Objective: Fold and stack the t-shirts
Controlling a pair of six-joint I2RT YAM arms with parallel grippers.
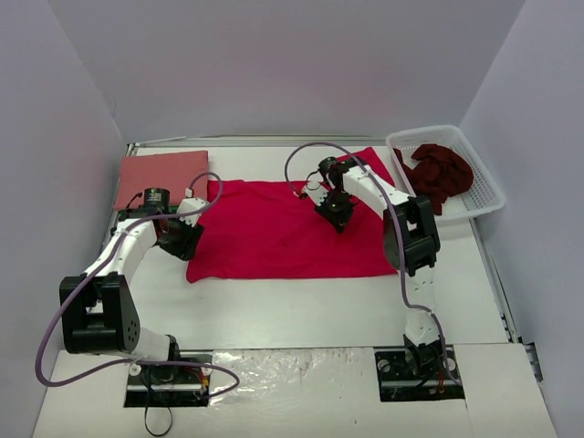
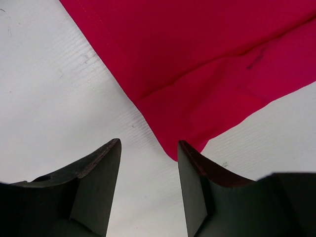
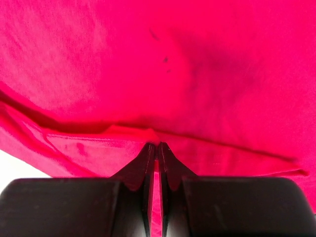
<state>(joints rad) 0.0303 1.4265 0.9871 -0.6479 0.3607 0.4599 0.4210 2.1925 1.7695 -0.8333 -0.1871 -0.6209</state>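
Observation:
A bright crimson t-shirt (image 1: 283, 233) lies spread across the middle of the table. My right gripper (image 1: 338, 219) is shut on a fold of it (image 3: 157, 145) near its far right part, with cloth pinched between the jaws. My left gripper (image 1: 187, 245) is open and empty at the shirt's left edge; a corner of the shirt (image 2: 173, 148) lies just ahead of its fingers (image 2: 98, 163). A dull salmon-red t-shirt (image 1: 160, 175) lies folded flat at the far left. A dark maroon t-shirt (image 1: 440, 173) is bunched in the basket.
A white plastic lattice basket (image 1: 488, 187) stands at the far right by the wall. White walls close in the back and both sides. Bare table (image 1: 292, 310) lies between the crimson shirt and the arm bases.

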